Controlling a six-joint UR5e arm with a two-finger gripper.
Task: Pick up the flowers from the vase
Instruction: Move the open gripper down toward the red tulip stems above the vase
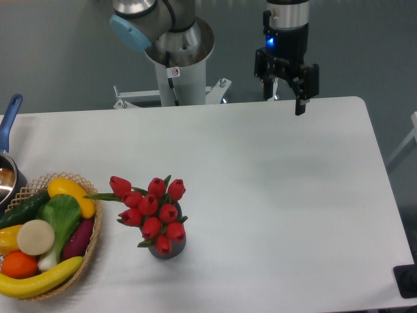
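Colours, bench scene
Flowers [152, 212] red with green leaves; vase [168, 250] dark grey; bench [273, 195] white; basket [91, 244] tan wicker.

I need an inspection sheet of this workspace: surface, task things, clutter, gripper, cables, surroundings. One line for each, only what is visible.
Surface: white table, rounded corners, no spills seen.
Job's things: flowers, red tulips with green leaves, standing in the vase in the front left part of the table; vase upright, mostly hidden by the blooms.
Clutter: wicker basket of toy fruit and vegetables at the left edge, apart from the vase; pot with a blue handle, cut off by the frame.
Grippers: gripper above the far edge of the table, jaws open, empty, far from the flowers.
Cables: a black cable behind the table, by the robot base.
Surroundings: robot base behind the table; grey floor.
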